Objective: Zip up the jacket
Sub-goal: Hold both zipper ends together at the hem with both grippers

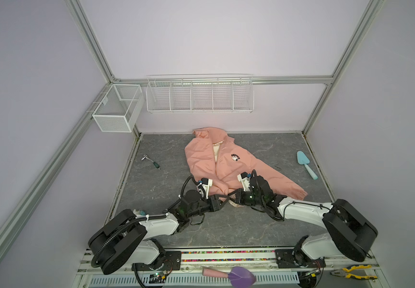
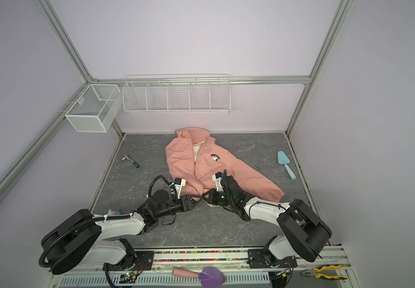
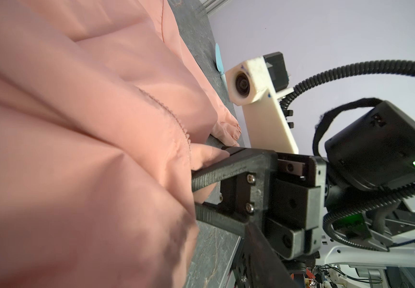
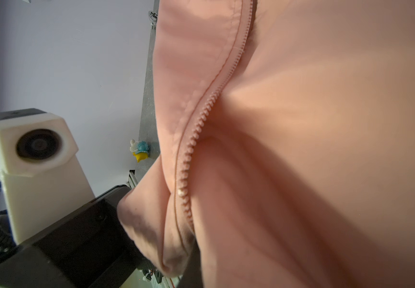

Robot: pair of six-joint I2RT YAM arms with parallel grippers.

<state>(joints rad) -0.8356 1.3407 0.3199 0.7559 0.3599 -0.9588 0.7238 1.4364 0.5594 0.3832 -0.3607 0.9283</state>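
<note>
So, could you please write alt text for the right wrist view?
A salmon-pink jacket fills most of the frame, its zipper teeth curving between folds. The black left gripper meets a bunched edge of the fabric, its white wrist camera alongside, against a lilac wall.

Salmon-pink hooded jacket (image 1: 226,169) lies front up below the wire rack (image 1: 199,96), hood end nearest the rack. Front open in a narrow V, cream lining showing. Small cartoon badge (image 1: 235,157) on chest. One sleeve (image 1: 281,179) stretched out sideways, hem bunched.
</note>
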